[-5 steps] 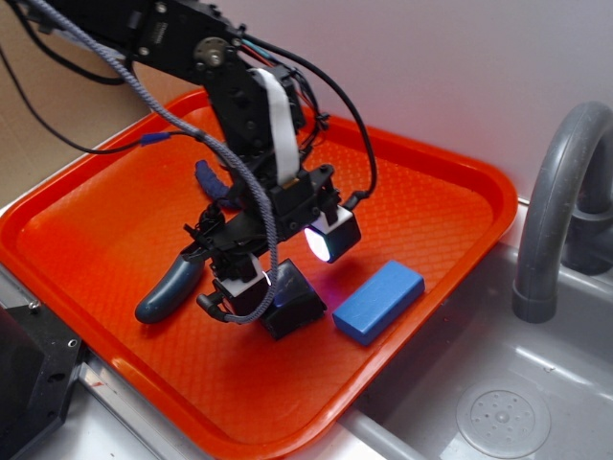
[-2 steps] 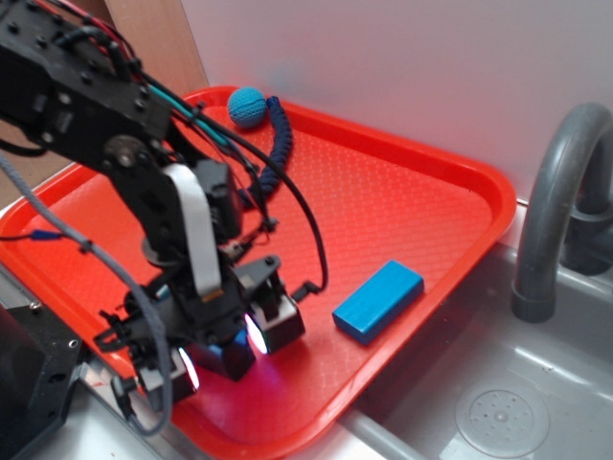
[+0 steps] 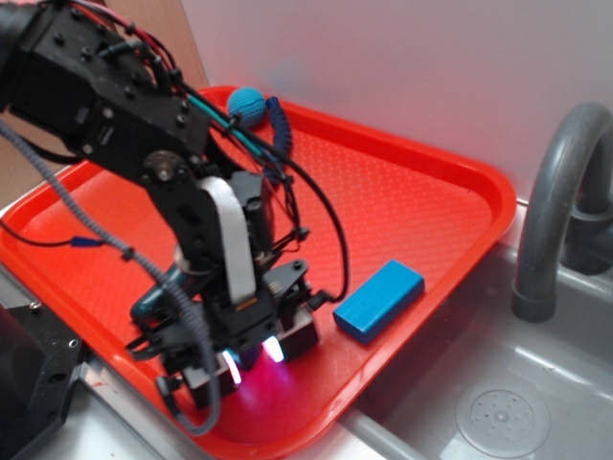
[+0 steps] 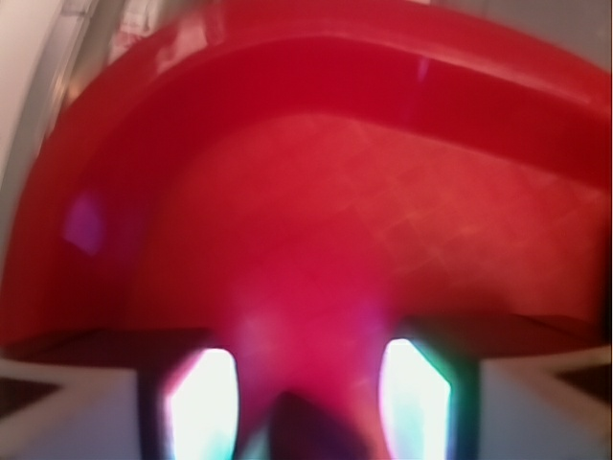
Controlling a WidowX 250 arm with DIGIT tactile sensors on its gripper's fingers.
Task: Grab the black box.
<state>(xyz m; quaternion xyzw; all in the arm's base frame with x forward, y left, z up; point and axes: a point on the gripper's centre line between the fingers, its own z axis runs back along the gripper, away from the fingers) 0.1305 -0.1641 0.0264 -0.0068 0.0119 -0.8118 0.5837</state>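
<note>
My gripper hangs low over the front part of the red tray, close to its near rim, with both lit pads glowing. Between the fingers sits a dark shape, the black box. It shows only as a blurred dark lump at the bottom of the wrist view, between the two bright pads. In the exterior view the arm and fingers hide nearly all of it. The gripper is closing on the box. Ahead of it the wrist view shows tray floor and the raised rim.
A flat blue block lies just right of the gripper. A grey-blue sausage toy peeks out behind the arm on the left. A teal ball and a dark coiled cord lie at the tray's back. A grey faucet and sink are to the right.
The gripper went from the tray's middle toward the front rim, then a little right, and the black box went with it. The blue block has not moved.
</note>
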